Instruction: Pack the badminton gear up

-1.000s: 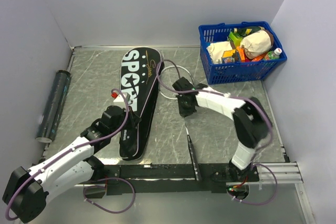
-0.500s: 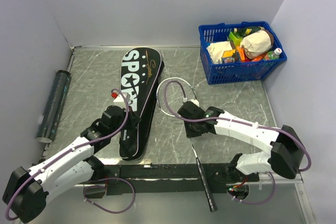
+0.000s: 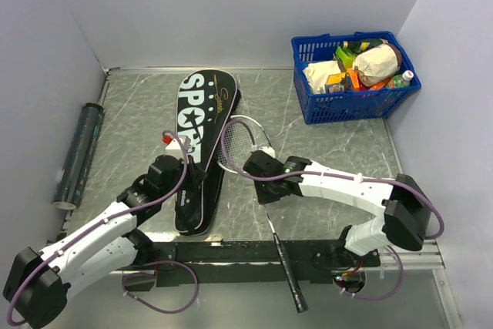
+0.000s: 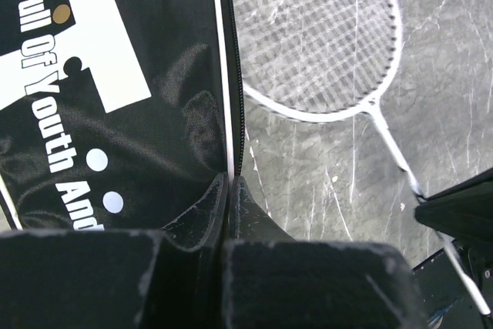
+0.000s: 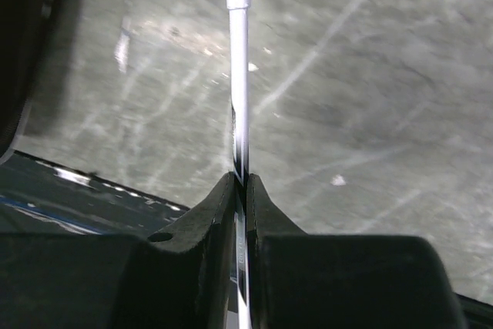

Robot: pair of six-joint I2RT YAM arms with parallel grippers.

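Obs: right pincer (image 5: 240,189), clamped on the racket (image 3: 236,138) shaft, has swung its head left to the edge of the bag (image 3: 202,105), mid-frame; left pincer (image 4: 229,192) pinches that edge. Insertion likely next.

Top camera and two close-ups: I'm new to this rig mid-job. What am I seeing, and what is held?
Two robot arms stand at the near edge of a grey stone-patterned table. The top view looks down from behind them; each close-up comes from a wrist camera. On it lie a black racket-shaped bag lettered SPORT, a long dark tube at left, and a blue plastic basket of groceries far right. The left gripper is shut on the bag's zipped edge. The right gripper is shut on the shaft of a thin silver-white racket.
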